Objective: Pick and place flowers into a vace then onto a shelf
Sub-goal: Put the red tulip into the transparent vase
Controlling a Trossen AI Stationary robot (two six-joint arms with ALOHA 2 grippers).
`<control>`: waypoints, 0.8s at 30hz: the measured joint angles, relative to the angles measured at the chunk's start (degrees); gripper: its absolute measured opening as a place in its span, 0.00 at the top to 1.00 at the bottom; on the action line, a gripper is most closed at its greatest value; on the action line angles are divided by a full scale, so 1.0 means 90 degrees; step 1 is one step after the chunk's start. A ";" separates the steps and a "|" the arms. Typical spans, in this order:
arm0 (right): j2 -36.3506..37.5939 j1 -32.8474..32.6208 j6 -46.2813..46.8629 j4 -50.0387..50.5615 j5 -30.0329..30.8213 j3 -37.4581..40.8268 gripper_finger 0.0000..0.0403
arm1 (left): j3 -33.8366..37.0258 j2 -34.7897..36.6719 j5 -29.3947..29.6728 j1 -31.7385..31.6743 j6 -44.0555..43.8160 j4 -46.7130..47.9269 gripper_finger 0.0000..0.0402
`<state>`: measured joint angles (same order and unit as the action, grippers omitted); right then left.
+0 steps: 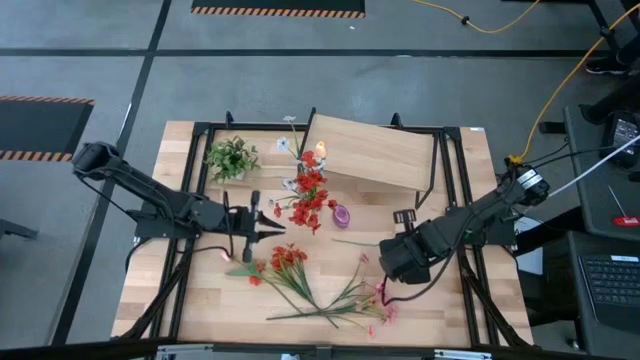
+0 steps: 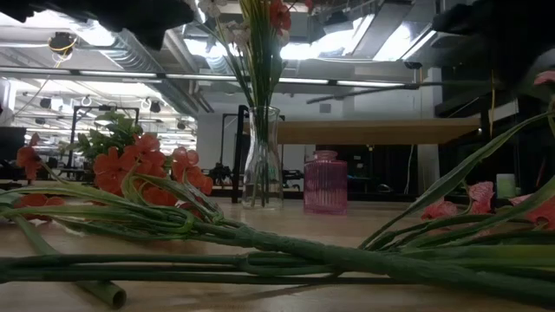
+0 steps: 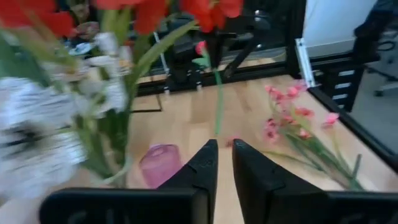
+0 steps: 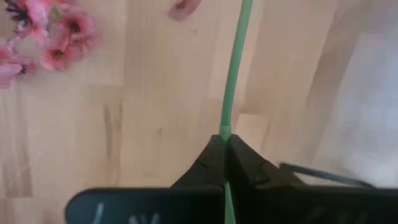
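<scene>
Left gripper hovers over the middle of the table, fingers drawn near together with only a thin slit of daylight between them, gripping nothing. Just past its fingertips stands the glass vase, already stuffed with red blooms and white ones, stalks upright. Close off those fingers in the wrist view, the little pink ribbed jar sits on the wood, and farther ahead a pink spray lies flat. Beneath and beside the left gripper, a loose bunch of orange-red flowers lies on the tabletop, stalks fanning away toward the table's front edge and crossing the pink stems. A small leafy green tuft sits at the back, well apart from both sets of fingers. The shelf stands at the rear, just behind the vase, nothing visible on its board.

Over to the right gripper: fingers clamped tight on a thin green stalk, which runs straight out from between the tips over bare wood. Pink blooms lie off to one side of those fingers, not touching the held stalk.
</scene>
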<state>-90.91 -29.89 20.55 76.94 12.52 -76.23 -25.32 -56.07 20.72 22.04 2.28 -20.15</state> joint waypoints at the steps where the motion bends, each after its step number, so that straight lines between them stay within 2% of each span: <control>1: 0.0000 0.0056 -0.0093 0.0018 0.0011 -0.0053 1.00 | -0.0003 -0.0139 0.0005 0.0000 0.0000 -0.0183 0.86; 6: -0.0176 0.0382 -0.0760 0.0003 -0.0001 -0.0241 1.00 | -0.0460 -0.0957 0.0063 0.0000 -0.0168 -0.0306 0.75; 11: -0.0730 0.0737 -0.1495 0.0473 -0.0003 -0.0751 1.00 | -0.1217 -0.1670 0.0062 0.0000 -0.0585 0.0156 0.69; 20: -0.1710 0.1018 -0.2522 0.1198 0.0276 -0.2136 1.00 | -0.2608 -0.2858 0.0056 0.0133 -0.1330 0.1845 0.67; 24: -0.1909 0.1018 -0.2866 0.1280 0.0473 -0.2677 1.00 | -0.2948 -0.3176 0.0080 0.0181 -0.1581 0.1976 0.67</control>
<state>-108.10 -20.73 -5.25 88.46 16.78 -100.33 -51.85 -84.66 21.44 23.67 -11.94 -2.37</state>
